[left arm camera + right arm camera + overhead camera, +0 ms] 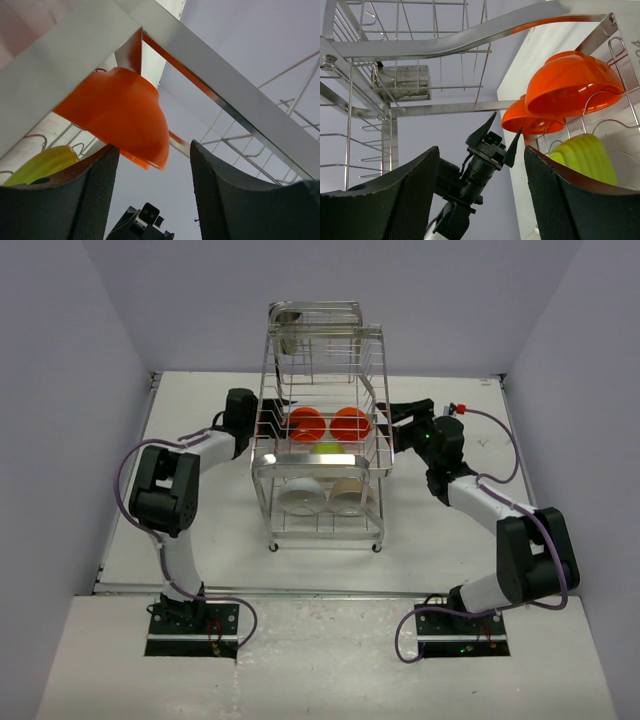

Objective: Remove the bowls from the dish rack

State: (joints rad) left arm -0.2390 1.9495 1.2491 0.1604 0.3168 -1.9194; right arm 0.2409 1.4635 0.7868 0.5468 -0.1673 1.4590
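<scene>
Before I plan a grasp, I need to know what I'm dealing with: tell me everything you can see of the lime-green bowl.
The lime-green bowl is small, round and opaque, plastic by its look, with stepped ridges on its outside. It stands tilted on edge among the wire prongs of the dish rack's bottom tier, nearer the arms than the two orange bowls and lower. Only the rack's wires appear to touch it.

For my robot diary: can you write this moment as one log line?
left gripper: open, near orange bowl | right gripper: open | rack: not unloaded yet
</scene>
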